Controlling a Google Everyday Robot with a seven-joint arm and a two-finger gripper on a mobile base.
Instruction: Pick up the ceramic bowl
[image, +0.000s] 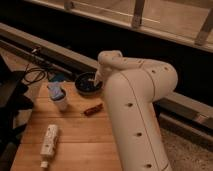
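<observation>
A small round ceramic bowl with a dark navy-black glaze (83, 86) is seen at the far edge of a light wooden table (75, 140), a little left of the centre of the frame. The bowl is placed upright on the wood, and a faint bluish tone is noticed inside it.

The gripper (95, 79) of the thick white robot arm (135, 105) is located at the right rim of the bowl, partly over its inside. The arm itself fills the centre and the lower right of the frame. Whether the gripper is open, closed or already gripping the rim cannot be told, because this part is covered by the wrist and is dark.

A white cup with a blue top (59, 97) is found just beside the bowl, to its lower left. A small reddish-brown oblong object (93, 109) is lying near the bowl, below it. A white elongated bottle-like object (49, 142) is lying flat in the lower left, well apart from the bowl. Black cables (34, 75) are seen in the upper left, beyond the table.
</observation>
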